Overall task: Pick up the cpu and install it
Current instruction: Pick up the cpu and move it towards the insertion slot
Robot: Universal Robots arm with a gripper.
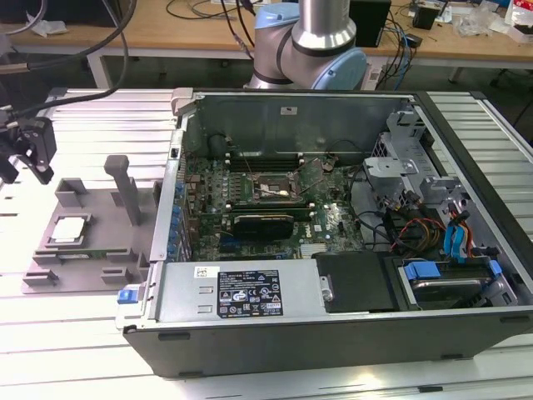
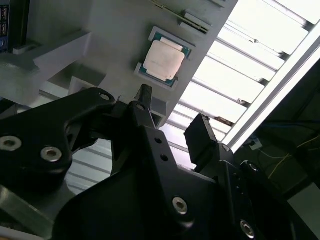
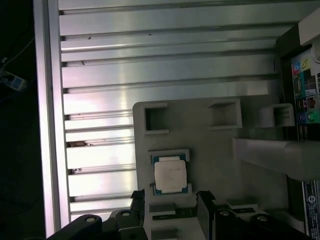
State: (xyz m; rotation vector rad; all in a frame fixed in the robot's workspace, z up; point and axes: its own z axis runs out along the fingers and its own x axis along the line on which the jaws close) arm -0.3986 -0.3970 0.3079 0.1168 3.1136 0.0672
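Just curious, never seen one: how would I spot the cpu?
Beside the big open computer case, on the exterior view's left, lies a grey tray with upright posts. The cpu is the small flat square seated in it, alone in having a pale silver top.

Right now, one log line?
gripper: jaws open, empty, clear of cpu | cpu: in grey tray | install: not done

Print on the case's label [image 1: 250,293] cannot be read.

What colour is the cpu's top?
Pale silver-grey cpu top, darker rim; best in the second wrist view.
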